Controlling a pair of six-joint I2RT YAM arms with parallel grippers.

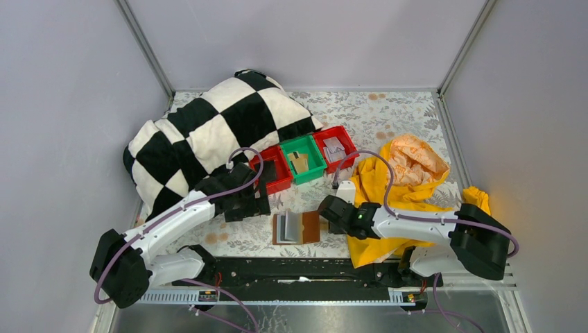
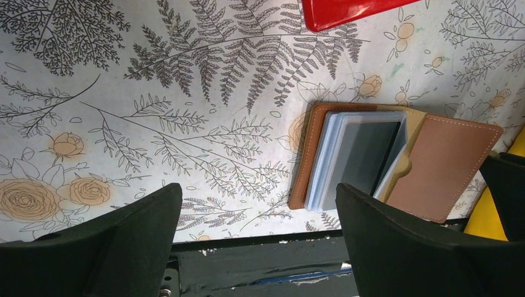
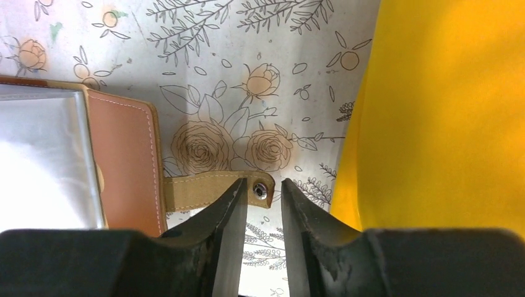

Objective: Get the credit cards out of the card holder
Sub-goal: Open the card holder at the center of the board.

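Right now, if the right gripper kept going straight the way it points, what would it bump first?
The right gripper would probably meet the snap strap of the card holder first; it lies just ahead between the parted tips, though depth is unclear.

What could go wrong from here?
1. The snap strap sits at the barely parted tips of the right gripper; pulling away could snag it and drag the card holder.
2. The left gripper hangs open beside the holder, not pinning it, so it may slide.
3. The yellow cloth lies close enough to catch.
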